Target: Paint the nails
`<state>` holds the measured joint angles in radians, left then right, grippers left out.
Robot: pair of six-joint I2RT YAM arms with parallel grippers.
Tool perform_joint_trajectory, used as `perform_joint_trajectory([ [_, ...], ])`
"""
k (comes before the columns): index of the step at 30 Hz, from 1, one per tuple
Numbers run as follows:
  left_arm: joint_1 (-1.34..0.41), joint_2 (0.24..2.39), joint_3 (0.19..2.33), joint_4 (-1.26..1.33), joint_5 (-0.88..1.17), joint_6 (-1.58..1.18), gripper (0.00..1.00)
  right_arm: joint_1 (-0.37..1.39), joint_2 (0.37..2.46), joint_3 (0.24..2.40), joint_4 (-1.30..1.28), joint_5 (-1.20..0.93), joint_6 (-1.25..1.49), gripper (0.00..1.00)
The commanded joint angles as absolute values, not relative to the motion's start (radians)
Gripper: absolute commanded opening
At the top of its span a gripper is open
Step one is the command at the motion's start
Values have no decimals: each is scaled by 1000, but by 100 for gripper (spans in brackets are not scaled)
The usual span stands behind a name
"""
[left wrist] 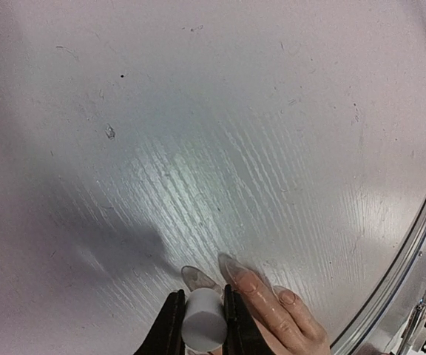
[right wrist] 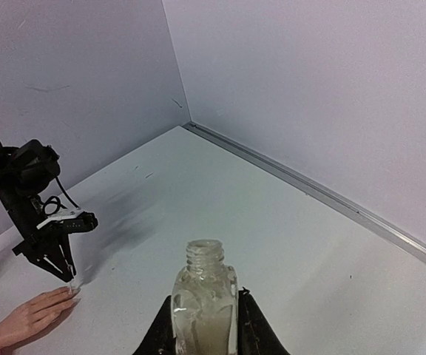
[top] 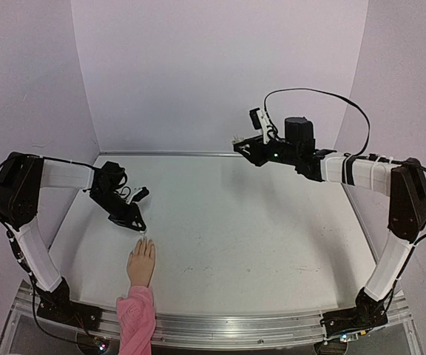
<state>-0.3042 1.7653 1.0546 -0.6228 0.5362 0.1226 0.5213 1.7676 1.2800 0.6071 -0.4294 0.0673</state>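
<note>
Nails [left wrist: 232,265] rest on scuffed white surface [top: 235,222] between lilac walls [top: 198,74]; left end effector [left wrist: 201,297] pinches cap [left wrist: 202,325], right end effector [right wrist: 204,302] pinches bottle [right wrist: 204,272].

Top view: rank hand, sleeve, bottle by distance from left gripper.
1. Hand, just below the tips of the left gripper.
2. Sleeve, near edge, in front of the hand.
3. Bottle, far right, in the right gripper.

The left arm [top: 35,255] and right arm [top: 357,171] — white links, black joints — carry looping black cables [top: 316,91].
</note>
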Motion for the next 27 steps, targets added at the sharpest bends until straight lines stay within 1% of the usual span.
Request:
perform_joint_trajectory([
  [1, -298, 1784, 1099, -591, 534, 131, 0, 519, 1720, 1282, 675, -441, 80, 0],
  [21, -279, 1818, 1149, -581, 522, 160, 0, 525, 1724, 1295, 675, -434, 83, 0],
  [27, -278, 1782, 1169, -591, 530, 157, 0, 526, 1718, 1291, 672, -433, 83, 0],
])
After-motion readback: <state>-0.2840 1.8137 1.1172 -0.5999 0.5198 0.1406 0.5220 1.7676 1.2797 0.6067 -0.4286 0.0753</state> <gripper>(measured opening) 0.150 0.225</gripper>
